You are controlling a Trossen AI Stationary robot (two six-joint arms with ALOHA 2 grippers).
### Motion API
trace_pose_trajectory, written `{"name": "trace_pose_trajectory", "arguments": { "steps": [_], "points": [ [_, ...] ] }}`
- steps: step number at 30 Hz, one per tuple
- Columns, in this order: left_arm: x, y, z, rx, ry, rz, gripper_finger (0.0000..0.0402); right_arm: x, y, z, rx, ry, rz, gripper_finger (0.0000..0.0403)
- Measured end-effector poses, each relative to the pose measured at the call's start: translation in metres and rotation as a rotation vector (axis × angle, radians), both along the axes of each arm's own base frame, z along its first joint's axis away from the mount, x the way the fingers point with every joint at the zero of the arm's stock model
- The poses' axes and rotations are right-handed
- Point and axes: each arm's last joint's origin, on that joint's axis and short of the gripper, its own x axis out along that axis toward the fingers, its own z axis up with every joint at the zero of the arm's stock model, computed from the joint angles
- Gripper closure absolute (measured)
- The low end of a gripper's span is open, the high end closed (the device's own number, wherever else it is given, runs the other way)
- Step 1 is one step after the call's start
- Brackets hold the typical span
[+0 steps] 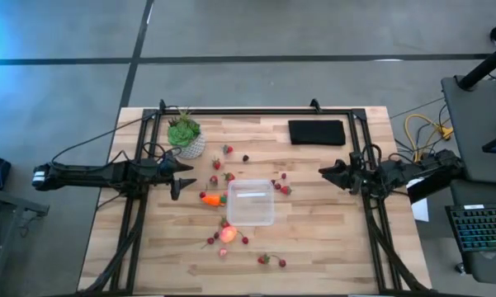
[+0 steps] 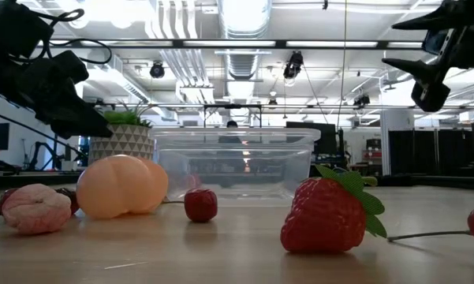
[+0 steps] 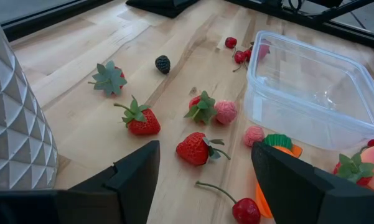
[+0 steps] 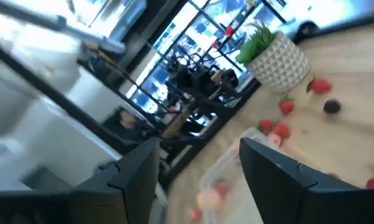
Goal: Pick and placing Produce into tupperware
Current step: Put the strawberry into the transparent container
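Observation:
The clear square tupperware (image 1: 250,203) stands on its base at the table's middle, and nothing shows inside it (image 3: 311,87). Red strawberries (image 3: 198,148) and cherries lie loose on the wood around it. An orange carrot piece (image 1: 213,199) lies at its left side, a pink-red round fruit (image 1: 228,233) at its near left corner. My left gripper (image 1: 181,177) hangs open left of the tupperware, above bare wood. My right gripper (image 1: 326,173) hovers open to the right, clear of the table (image 4: 199,146), rolled to one side.
A green plant in a pale patterned pot (image 1: 186,136) stands just beyond my left gripper. A black rectangular pad (image 1: 317,131) lies at the far right. Black frame rails (image 1: 140,223) run along both table sides. Bare wood lies right of the tupperware.

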Motion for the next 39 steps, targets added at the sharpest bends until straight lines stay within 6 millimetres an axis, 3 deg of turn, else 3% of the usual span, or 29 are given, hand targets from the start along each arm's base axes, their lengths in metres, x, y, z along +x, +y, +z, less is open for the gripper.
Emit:
{"name": "trace_pose_trajectory", "arguments": {
  "steps": [3, 8, 12, 21, 32, 36, 39],
  "points": [
    [0.0, 0.0, 0.0, 0.0, 0.0, 0.0, 0.0162, -0.001, -0.003, 0.003, 0.085, -0.037, -0.11, 0.0188],
    [0.0, 0.0, 0.0, 0.0, 0.0, 0.0, 0.0162, -0.008, -0.015, 0.016, 0.314, -0.22, -0.489, 0.0188],
    [0.0, 0.0, 0.0, 0.0, 0.0, 0.0, 0.0162, -0.013, -0.018, 0.022, 0.363, -0.278, -0.603, 0.0188],
    [0.0, 0.0, 0.0, 0.0, 0.0, 0.0, 0.0162, -0.014, -0.019, 0.027, 0.206, -0.209, -0.657, 0.0188],
    [0.0, 0.0, 0.0, 0.0, 0.0, 0.0, 0.0162, -0.013, -0.018, 0.031, 0.18, -0.225, -0.581, 0.0188],
    [0.0, 0.0, 0.0, 0.0, 0.0, 0.0, 0.0162, -0.01, -0.014, 0.046, 0.075, -0.21, -0.454, 0.0188],
    [0.0, 0.0, 0.0, 0.0, 0.0, 0.0, 0.0162, -0.005, -0.012, 0.058, -0.018, -0.04, -0.439, 0.0188]
  ]
}}
